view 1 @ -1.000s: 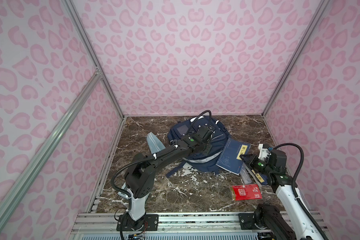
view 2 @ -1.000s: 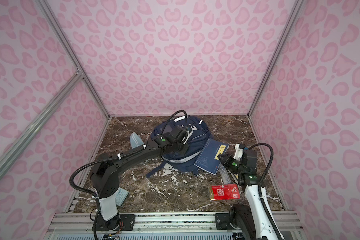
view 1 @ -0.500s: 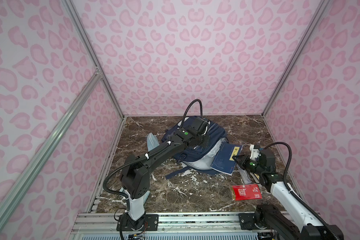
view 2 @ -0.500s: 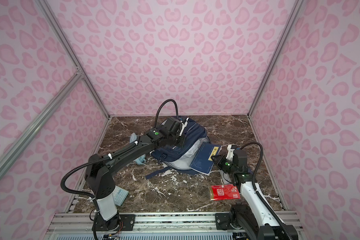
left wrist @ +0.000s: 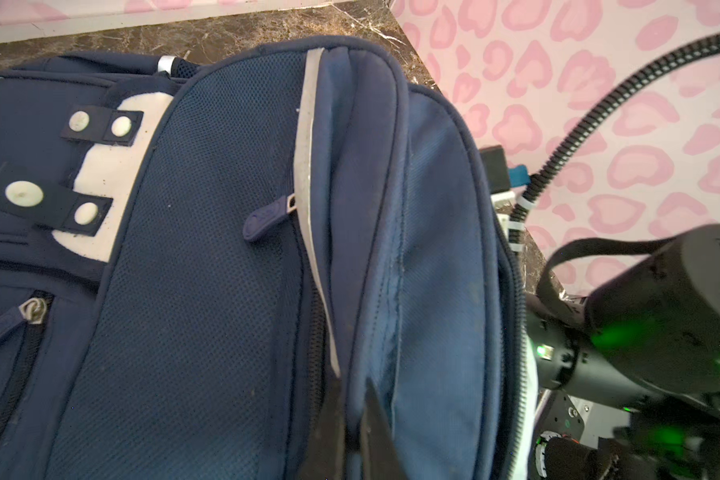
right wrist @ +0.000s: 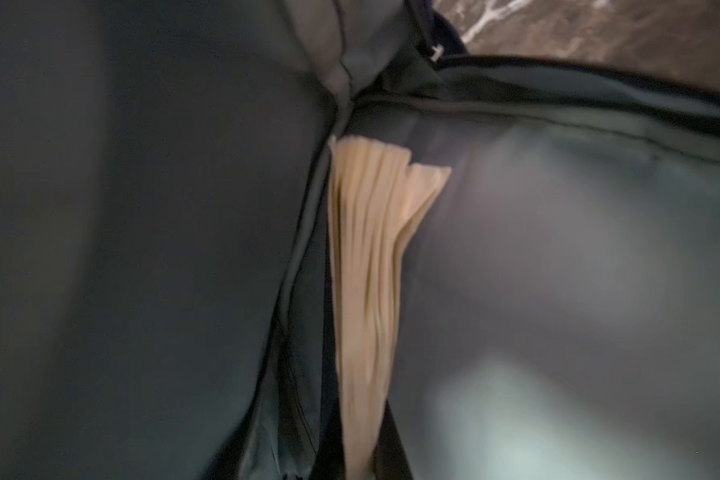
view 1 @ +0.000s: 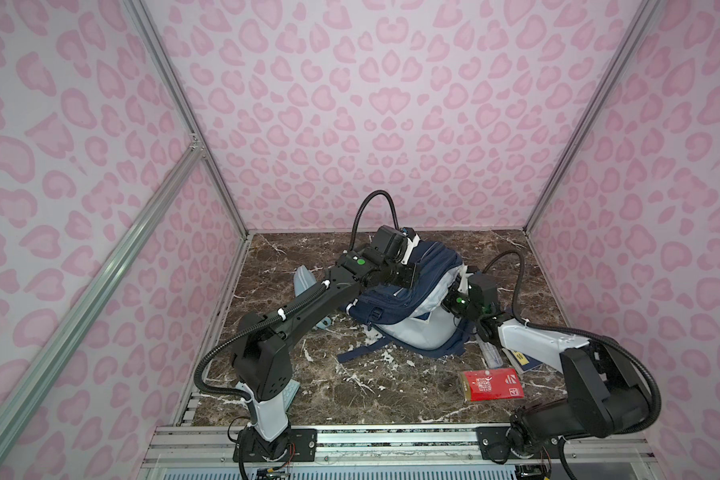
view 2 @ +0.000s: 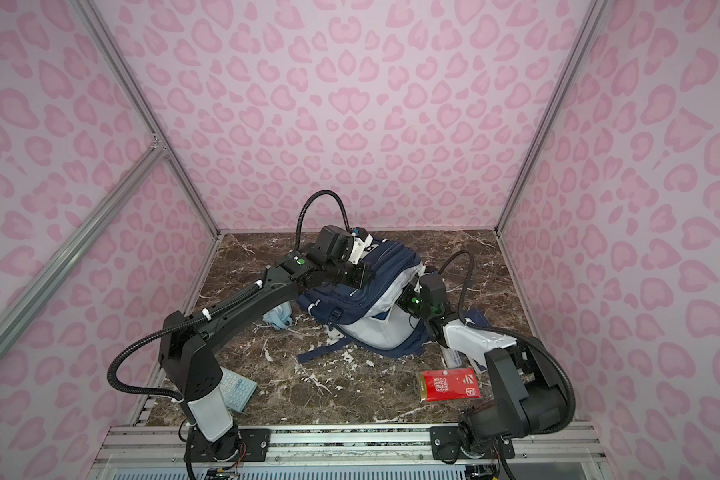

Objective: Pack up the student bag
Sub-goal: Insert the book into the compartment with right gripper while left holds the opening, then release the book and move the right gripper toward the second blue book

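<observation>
The student bag [view 1: 416, 291] [view 2: 375, 274], navy with a pale lining, lies at the middle back of the marble floor with its mouth facing right. My left gripper [left wrist: 352, 399] is shut on a fold of the bag's navy top panel [left wrist: 433, 249] and holds it raised. My right gripper [right wrist: 362, 449] is inside the bag's mouth, shut on a book whose cream page edges [right wrist: 366, 249] show against the dark lining. In both top views its fingers are hidden in the opening, beyond the wrist [view 1: 474, 297].
A red packet [view 1: 493, 385] lies front right. A clear case [view 1: 491, 353] and a navy book with a yellow label [view 1: 522, 360] sit under the right arm. A light-blue pouch [view 2: 277, 318] lies left of the bag, a calculator [view 2: 235, 390] by the left base.
The left gripper has raised the bag's top panel, opening the mouth wider. The right gripper has moved left into the opening, and the navy book beside the bag has gone in with it.
</observation>
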Controlling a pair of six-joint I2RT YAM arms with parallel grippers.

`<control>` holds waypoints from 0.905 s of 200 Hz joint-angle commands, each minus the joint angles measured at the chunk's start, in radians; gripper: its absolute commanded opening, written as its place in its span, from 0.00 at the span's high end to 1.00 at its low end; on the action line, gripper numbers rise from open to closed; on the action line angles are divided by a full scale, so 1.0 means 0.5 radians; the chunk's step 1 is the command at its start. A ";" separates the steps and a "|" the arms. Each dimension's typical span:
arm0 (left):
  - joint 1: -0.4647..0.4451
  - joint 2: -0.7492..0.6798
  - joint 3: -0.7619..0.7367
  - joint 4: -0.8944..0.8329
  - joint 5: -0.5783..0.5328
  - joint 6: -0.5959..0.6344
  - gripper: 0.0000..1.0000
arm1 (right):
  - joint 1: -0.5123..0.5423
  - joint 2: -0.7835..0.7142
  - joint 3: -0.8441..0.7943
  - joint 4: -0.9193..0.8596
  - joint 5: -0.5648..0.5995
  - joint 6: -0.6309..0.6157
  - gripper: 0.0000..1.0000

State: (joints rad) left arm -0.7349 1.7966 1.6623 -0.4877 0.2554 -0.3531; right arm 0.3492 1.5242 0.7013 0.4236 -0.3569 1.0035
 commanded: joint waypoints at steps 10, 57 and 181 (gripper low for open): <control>0.011 -0.057 0.011 0.247 0.121 -0.031 0.97 | 0.116 0.282 0.178 0.330 0.286 0.113 1.00; 0.047 -0.019 0.023 0.254 0.133 -0.053 0.97 | 0.259 0.748 0.463 0.535 0.395 0.259 1.00; 0.067 0.013 -0.250 0.355 -0.198 -0.055 0.97 | 0.217 0.227 0.028 -0.190 0.151 -0.206 0.30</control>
State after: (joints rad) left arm -0.7044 1.8008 1.5612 -0.4213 0.1860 -0.3653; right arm 0.4553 1.7416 0.8024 0.4690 -0.2600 1.0164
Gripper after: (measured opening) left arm 0.083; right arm 0.709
